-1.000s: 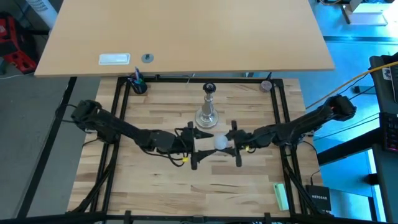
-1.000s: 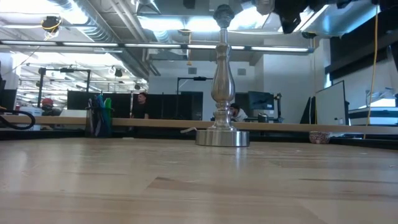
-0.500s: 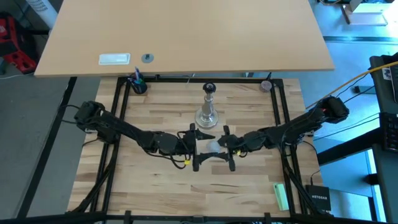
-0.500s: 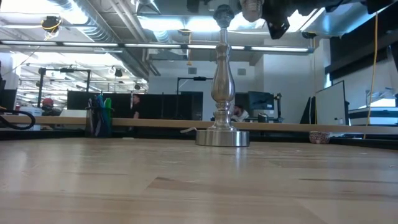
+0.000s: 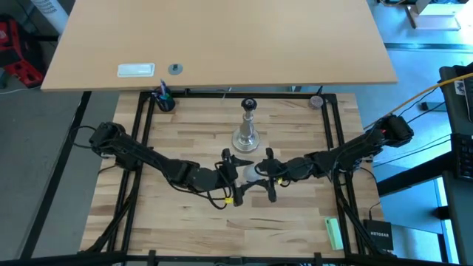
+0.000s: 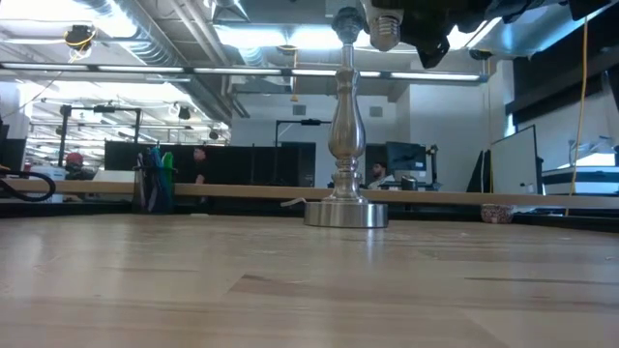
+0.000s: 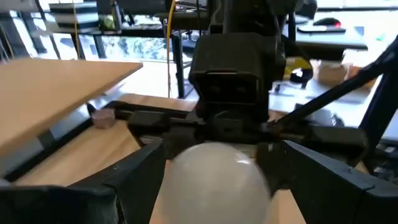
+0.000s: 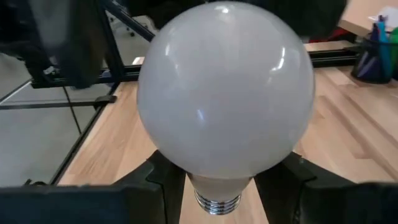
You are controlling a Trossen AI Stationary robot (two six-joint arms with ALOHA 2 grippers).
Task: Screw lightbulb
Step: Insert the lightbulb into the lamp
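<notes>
From above, the left tool [image 5: 235,176] and right tool [image 5: 266,176] met nose to nose at mid-surface, just in front of the silver stand [image 5: 246,133], with the lightbulb [image 5: 251,174] between them, apparently for a handover.

At surface level, the lightbulb [image 6: 384,21] hung base-down in the air beside the top of the stand [image 6: 345,126], so it was not yet in the socket.

Past the left arm's own fingers [image 7: 134,177], spread apart on either side, the lightbulb [image 7: 214,177] showed its globe, ungripped.

Past the right arm's fingers [image 8: 163,177], the lightbulb [image 8: 225,93] sat clamped at its neck, leaving the screw base free.
</notes>
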